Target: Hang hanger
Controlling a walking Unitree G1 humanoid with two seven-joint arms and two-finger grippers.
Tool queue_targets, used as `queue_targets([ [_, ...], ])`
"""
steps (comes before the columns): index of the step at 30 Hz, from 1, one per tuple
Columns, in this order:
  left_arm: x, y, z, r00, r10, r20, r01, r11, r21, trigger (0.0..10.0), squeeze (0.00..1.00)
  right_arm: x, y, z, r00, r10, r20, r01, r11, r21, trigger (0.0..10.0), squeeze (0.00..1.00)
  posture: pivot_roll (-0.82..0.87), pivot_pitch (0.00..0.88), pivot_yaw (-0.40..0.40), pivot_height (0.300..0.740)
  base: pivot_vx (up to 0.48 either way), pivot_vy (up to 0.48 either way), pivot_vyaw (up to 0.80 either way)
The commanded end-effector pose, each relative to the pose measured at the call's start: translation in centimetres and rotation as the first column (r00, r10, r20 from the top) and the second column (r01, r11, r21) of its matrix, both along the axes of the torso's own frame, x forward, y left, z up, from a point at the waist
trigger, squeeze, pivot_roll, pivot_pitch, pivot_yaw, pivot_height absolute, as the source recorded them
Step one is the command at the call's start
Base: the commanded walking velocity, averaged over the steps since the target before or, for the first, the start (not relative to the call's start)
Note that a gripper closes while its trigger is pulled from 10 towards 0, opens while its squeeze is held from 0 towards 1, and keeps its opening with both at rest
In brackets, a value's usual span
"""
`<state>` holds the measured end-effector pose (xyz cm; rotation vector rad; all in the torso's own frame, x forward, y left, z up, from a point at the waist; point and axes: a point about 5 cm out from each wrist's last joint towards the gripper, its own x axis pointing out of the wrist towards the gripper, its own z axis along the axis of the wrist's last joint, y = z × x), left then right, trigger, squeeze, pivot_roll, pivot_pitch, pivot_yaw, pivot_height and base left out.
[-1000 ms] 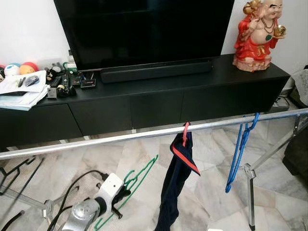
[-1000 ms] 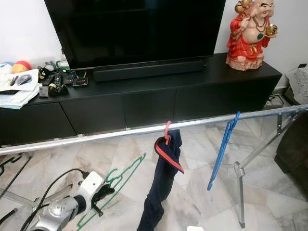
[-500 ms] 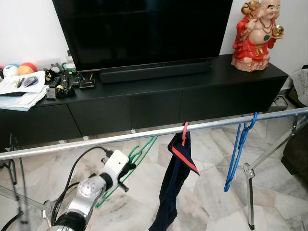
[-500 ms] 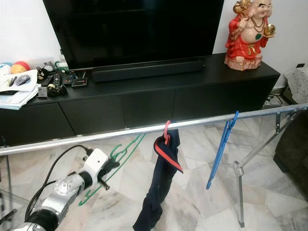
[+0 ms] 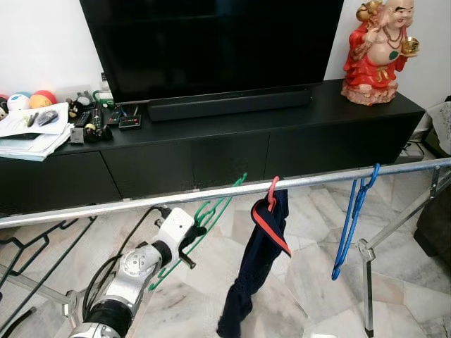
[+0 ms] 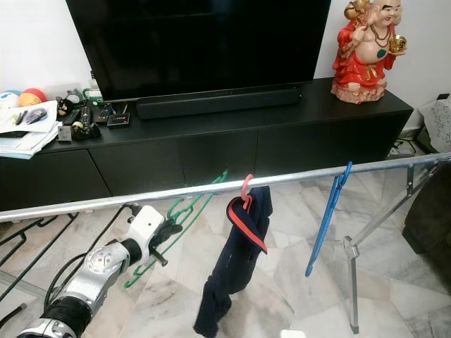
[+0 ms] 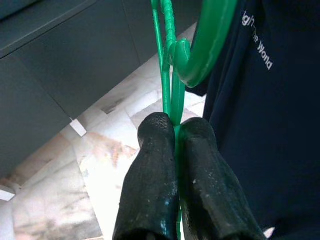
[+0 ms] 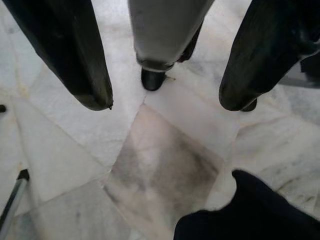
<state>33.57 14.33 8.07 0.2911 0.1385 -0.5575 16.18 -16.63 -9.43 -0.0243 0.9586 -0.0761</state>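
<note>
The left end effector (image 5: 192, 234) has its two black fingers pressed together on the thin green plastic hanger (image 5: 211, 215), pinching its frame near the neck; the wrist view shows the green strip squeezed between the pads (image 7: 155, 165). Over the last second the arm has risen from low over the floor, and the hanger's hook now sits below the long silver metal rail (image 5: 141, 204), an end of the frame showing above the rail's top edge. By my judgement the hook is still below the rail, so seating it and letting go remain.

Just right of the hook, a dark navy garment with red trim (image 5: 257, 267) hangs on a red hanger, very near; the green hook could snag it if it drifts right. Further right a blue plastic hanger (image 5: 350, 222) hangs well apart. To the left the rail runs bare, giving open room. Beyond the rail stands the long black worktop (image 5: 232, 130) under the television.

The right end effector (image 8: 160, 95) hangs idle, fingers spread over the marble floor (image 8: 165, 165).
</note>
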Motion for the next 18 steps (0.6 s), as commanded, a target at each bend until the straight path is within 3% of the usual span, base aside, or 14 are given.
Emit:
queue_targets([
  [1,0.9,0.2,2.1,0.996,0.032,0.081,-0.028,0.999,-0.040,10.0,0.00,-0.5,0.0,-0.2,1.000,0.000,-0.021,-0.001,1.000,-0.009,10.0,0.00,0.06,0.045,0.049,0.740,0.000,0.000,0.00],
  [4,0.9,0.6,2.1,0.995,0.063,0.081,-0.059,0.997,-0.057,10.0,0.00,-0.8,-0.4,-0.3,1.000,-0.003,-0.025,0.003,1.000,-0.012,10.0,0.00,0.06,0.045,0.049,0.740,0.000,0.000,0.00],
  [8,0.7,1.7,1.9,0.986,0.157,0.058,-0.151,0.984,-0.096,10.0,0.00,-1.5,-2.4,-0.3,0.999,-0.016,-0.033,0.015,0.999,-0.028,10.0,0.00,0.06,0.049,0.048,0.740,0.000,0.000,0.00],
  [12,0.3,2.0,1.6,0.980,0.195,0.037,-0.187,0.971,-0.147,10.0,0.00,-1.6,-2.8,-0.3,0.999,-0.017,-0.035,0.016,0.999,-0.031,10.0,0.00,0.06,0.049,0.048,0.740,0.000,0.000,0.00],
  [14,0.0,2.2,1.5,0.977,0.210,0.029,-0.202,0.964,-0.171,10.0,0.00,-1.5,-2.5,-0.3,0.999,-0.013,-0.034,0.012,0.999,-0.030,10.0,0.00,0.06,0.055,0.046,0.740,0.000,0.000,0.00],
  [18,-1.1,2.6,0.7,0.970,0.243,-0.008,-0.240,0.950,-0.200,10.0,0.00,-1.3,-0.2,-0.5,0.999,0.004,-0.032,-0.004,1.000,-0.013,10.0,0.00,0.06,0.057,0.048,0.740,0.000,0.000,0.00],
])
